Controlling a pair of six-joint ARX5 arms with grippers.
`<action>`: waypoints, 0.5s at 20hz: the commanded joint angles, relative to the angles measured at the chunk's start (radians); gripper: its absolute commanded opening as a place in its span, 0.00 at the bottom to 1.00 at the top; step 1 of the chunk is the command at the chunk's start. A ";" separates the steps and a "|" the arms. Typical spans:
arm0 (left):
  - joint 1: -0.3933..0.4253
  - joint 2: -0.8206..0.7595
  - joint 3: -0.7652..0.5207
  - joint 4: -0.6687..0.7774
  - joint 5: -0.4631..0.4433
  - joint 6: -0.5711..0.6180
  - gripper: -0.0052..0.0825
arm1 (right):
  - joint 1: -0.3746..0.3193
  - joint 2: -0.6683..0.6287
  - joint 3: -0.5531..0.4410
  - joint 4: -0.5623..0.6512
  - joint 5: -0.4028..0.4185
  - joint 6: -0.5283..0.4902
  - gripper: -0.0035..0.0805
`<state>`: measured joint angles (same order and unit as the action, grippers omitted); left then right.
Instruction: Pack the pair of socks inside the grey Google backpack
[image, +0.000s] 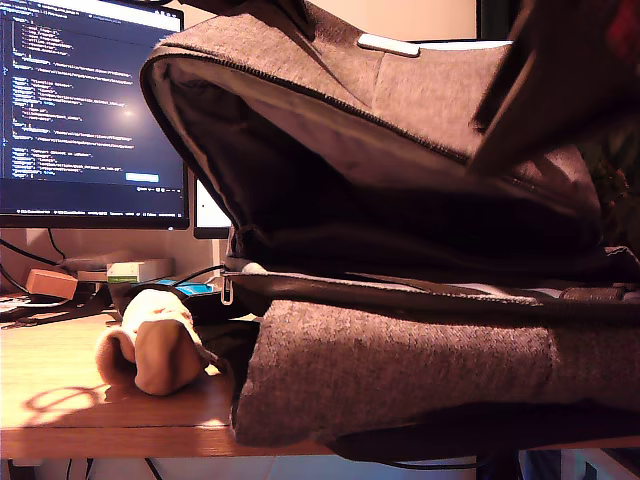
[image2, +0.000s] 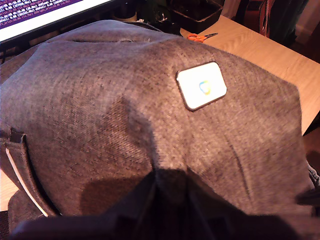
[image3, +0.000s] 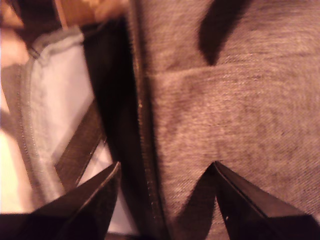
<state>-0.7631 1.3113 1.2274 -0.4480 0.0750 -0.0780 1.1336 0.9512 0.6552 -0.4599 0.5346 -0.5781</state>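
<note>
Lying on its side on the wooden surface (image: 60, 420), the backpack (image: 400, 360) fills most of the exterior view, with its upper flap (image: 330, 90) raised so that the main compartment gapes toward the exterior view's left. A dark zipper band (image: 300, 85) runs along the flap's edge, and the lining inside is pale. The white patch (image: 388, 44) sits on top of the raised flap; in the first wrist view the same patch (image2: 202, 85) shows clearly on the grey weave.

The socks (image: 155, 345) rest on the surface just outside the opening, at the exterior view's lower left, close beside the backpack's lower edge and not inside it.

My first gripper appears only as a dark blurred shape at the edge of its own view, pressed against or gathered into the flap fabric; whether its fingers are closed on the cloth cannot be told. My second gripper (image3: 165, 200) has its fingers (image3: 95, 200) spread wide apart, holding nothing, poised over the backpack's outer fabric next to the zipper line and pale inner lining.

A monitor (image: 90, 110) showing text stands behind at the exterior view's left. Orange-handled scissors (image2: 202, 36) lie on the surface beyond the backpack in the first wrist view
</note>
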 joint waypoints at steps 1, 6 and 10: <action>0.002 -0.008 0.036 0.053 0.010 0.008 0.03 | 0.017 0.069 0.010 0.036 0.089 -0.029 0.68; 0.002 -0.008 0.037 0.051 0.029 0.008 0.03 | 0.018 0.177 0.010 0.216 0.263 -0.040 0.47; 0.002 -0.008 0.037 0.042 0.034 0.008 0.03 | 0.018 0.177 0.014 0.232 0.301 -0.055 0.12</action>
<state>-0.7498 1.3117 1.2285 -0.4416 0.0864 -0.0772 1.1538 1.1316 0.6567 -0.2501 0.8219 -0.6308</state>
